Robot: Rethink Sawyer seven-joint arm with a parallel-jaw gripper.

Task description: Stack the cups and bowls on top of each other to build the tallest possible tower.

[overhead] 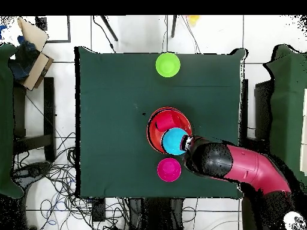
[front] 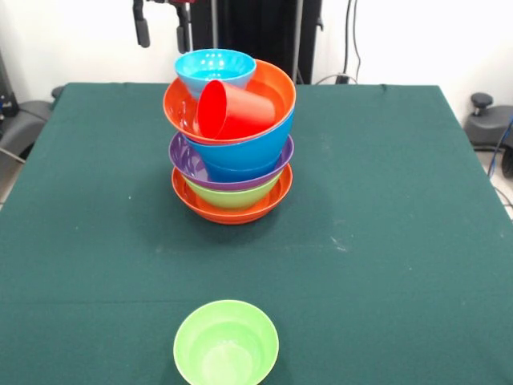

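The tower (front: pixel 231 152) is standing slightly behind the centre of the green table (front: pixel 385 241), and you are looking at it mid-build. From the base upward it is showing a wide orange bowl (front: pixel 232 210), a green bowl (front: pixel 232 195), a purple bowl (front: pixel 192 167), a blue bowl (front: pixel 240 152) and a second orange bowl (front: pixel 276 88). Inside that top orange bowl the red cup (front: pixel 234 111) is lying on its side, mouth towards the front camera, and a light blue bowl (front: pixel 215 68) is sitting at the far rim, tilted (it is not nested flat).

The gripper (front: pixel 163 30) is hanging just behind and above the tower, apart from it in the front view. Two dark fingers (front: pixel 142 24) are showing with a clear gap between them and nothing in that gap, so treat the gripper as spread and empty.

Two loose bowls are waiting: a green bowl (front: pixel 226 343) near the front edge, well apart from the tower, and a magenta bowl (overhead: pixel 169 169) just beside the tower on the robot's side in the overhead view.

In judgement, the step in hand is settling the top of the pile. You are advised to right the red cup before adding more, since a lying cup is giving no height and is denying the light blue bowl a level seat. Approach from straight above, close on one rim only, and avoid nudging the upper orange bowl sideways, as it is already overhanging the layers beneath.
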